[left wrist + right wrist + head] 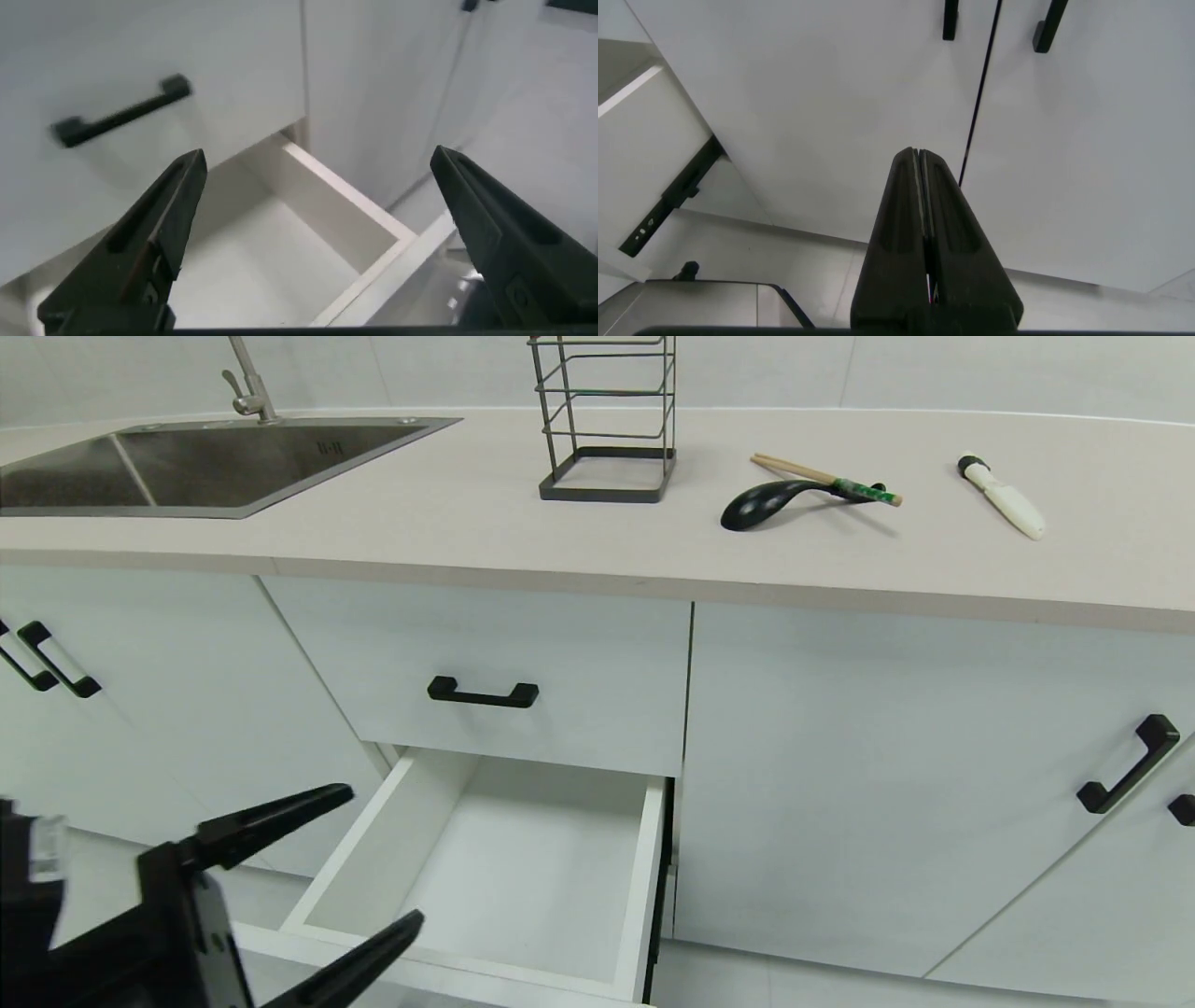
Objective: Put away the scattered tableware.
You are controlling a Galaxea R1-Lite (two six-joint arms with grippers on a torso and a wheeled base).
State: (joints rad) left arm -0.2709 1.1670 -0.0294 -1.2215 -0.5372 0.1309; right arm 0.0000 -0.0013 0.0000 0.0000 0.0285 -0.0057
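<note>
While a drawer (640, 887) sits open, a spoon (761, 505) lies on the countertop (420, 532).

Counter (420, 527), rack (597, 497), spoon (758, 505), chopsticks (814, 475), perhaps knife (1010, 505)

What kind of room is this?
Most likely a kitchen: there's a stainless steel sink with a metal tap, a pale countertop holding a black curved spoon and wooden chopsticks, and white cabinets with an open white drawer underneath.
</note>
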